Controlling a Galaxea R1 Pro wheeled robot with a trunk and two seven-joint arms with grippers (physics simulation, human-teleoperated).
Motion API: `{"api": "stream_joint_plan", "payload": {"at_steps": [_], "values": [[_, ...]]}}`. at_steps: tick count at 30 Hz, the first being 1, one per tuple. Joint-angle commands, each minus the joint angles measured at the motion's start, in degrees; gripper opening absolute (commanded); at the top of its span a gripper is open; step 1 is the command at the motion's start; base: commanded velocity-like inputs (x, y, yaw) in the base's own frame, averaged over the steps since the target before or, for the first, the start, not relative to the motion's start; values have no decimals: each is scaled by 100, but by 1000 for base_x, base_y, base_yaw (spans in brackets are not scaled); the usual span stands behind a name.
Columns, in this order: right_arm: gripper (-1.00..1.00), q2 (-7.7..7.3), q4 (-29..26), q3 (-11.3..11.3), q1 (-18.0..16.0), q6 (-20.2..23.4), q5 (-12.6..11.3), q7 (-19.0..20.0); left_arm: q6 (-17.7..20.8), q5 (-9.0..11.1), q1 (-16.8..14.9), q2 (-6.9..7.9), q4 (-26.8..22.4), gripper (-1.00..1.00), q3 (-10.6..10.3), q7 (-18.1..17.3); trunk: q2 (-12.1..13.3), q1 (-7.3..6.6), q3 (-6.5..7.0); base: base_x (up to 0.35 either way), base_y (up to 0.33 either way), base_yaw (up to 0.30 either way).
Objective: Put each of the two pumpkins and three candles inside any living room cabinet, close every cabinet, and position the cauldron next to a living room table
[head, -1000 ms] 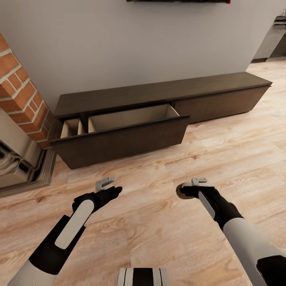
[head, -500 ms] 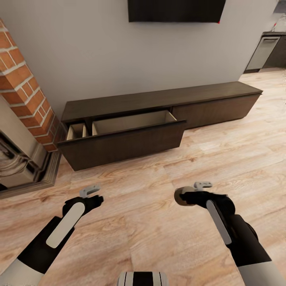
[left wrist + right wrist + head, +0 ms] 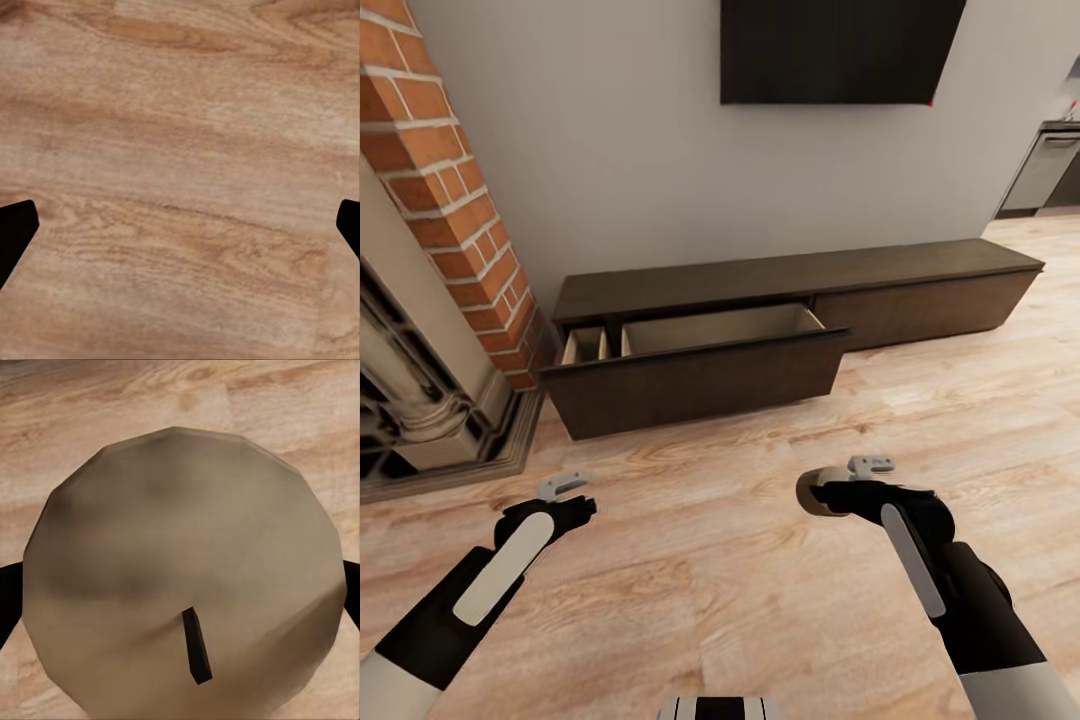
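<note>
Right gripper [image 3: 830,492] clamped on a beige candle [image 3: 815,492] at lower right of centre, left gripper [image 3: 565,497] spread wide over bare floor [image 3: 740,560], cabinet [image 3: 780,275] mid-frame, drawer [image 3: 700,370] pulled out.

Head view: fireplace [image 3: 420,400] cut off by left edge; brick column [image 3: 450,190] runs out at top. TV [image 3: 840,50] cropped at top edge.

Cabinet [image 3: 800,275]: open drawer [image 3: 700,365] floor hidden behind its front; contents not discernible.

Right wrist view: candle [image 3: 184,577] base cut off by the frame.

Left wrist view: 2 fingertips [image 3: 15,232] clipped at the side edges.
</note>
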Motion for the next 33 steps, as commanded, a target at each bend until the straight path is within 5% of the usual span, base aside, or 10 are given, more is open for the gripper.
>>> {"api": "stream_joint_plan", "payload": {"at_steps": [1,15,33], "values": [[-100,-3,-8,10,1,19,-40,-41,5,41,-5,34,-5,100,-14,46,0,-3,25,0,0,192],[-100,22,-4,35,40,12,-27,-52,-252,45,298,424,95,100,-9,51,18,-39,384,0,0,244],[-100,61,-74,46,42,19,-14,-58,-542,41,697,452,199,100,3,59,36,-73,616,0,0,134]]}}
